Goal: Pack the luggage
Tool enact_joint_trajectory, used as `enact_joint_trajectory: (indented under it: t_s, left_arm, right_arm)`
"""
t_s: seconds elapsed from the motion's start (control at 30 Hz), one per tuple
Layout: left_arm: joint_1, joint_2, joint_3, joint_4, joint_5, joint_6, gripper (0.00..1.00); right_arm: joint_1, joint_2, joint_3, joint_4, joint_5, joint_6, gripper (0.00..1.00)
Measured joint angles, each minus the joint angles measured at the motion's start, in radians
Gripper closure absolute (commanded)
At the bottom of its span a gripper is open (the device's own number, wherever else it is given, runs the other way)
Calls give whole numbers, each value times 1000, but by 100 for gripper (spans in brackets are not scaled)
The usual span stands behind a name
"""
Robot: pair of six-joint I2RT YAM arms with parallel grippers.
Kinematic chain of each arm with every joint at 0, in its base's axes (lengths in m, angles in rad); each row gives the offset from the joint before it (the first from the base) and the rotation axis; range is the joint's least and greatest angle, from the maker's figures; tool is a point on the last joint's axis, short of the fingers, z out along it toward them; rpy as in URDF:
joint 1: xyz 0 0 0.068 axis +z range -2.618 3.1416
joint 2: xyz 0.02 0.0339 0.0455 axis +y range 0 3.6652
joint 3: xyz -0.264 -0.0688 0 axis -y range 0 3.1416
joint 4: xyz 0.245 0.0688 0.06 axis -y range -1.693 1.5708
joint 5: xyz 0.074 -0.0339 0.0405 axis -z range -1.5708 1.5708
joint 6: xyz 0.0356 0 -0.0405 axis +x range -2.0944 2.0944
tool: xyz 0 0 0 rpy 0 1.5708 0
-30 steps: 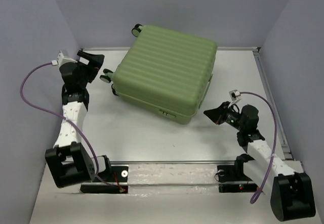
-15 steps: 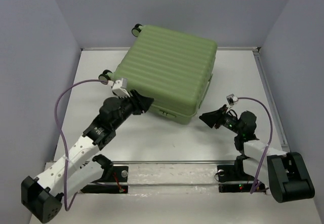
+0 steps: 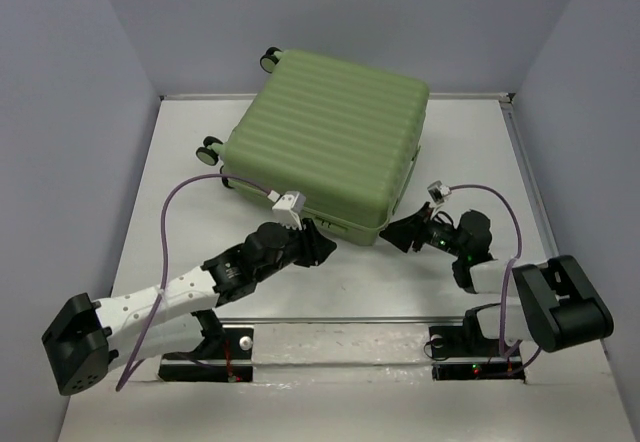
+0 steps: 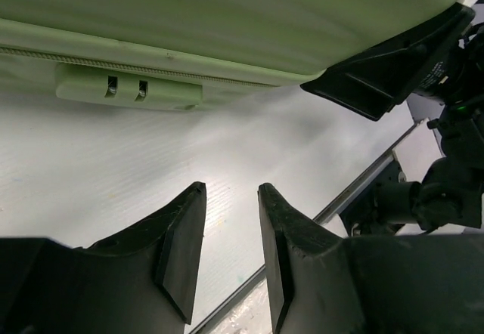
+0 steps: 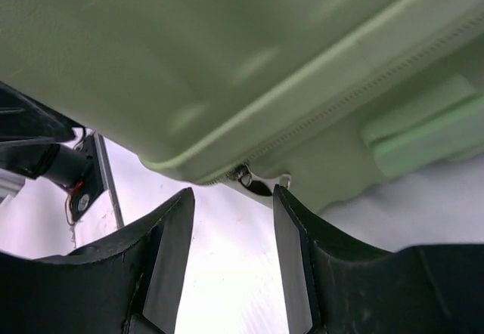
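The case lies shut and flat at the back of the table. Its zip tabs hang on the right side, by the near corner. The right gripper is open, holds nothing, and points at them. I think it should go in slow and pinch just the tabs. The left gripper is open a little, empty, near the lock. No words can be read anywhere.
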Motion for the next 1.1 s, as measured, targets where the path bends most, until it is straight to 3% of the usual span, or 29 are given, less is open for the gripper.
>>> enact_joint_trajectory:
  t_s: [0.43, 0.6, 0.7, 0.93, 1.1]
  left_arm:
    - [-1, 158, 26, 93, 29, 38, 58]
    - [-2, 190, 47, 110, 44, 56, 59]
    - [-2, 211, 68, 118, 47, 70, 59]
    - [-2, 349, 190, 140, 21, 127, 61]
    - [-6, 437, 273, 99, 4, 169, 61]
  right_arm:
    - [78, 114, 37, 64, 84, -33, 50]
    - [86, 45, 29, 20, 119, -66, 80]
    - [87, 30, 24, 9, 122, -72, 93]
    - [133, -39, 24, -97, 199, -92, 93]
    - [293, -235, 23, -333, 461, -133, 93]
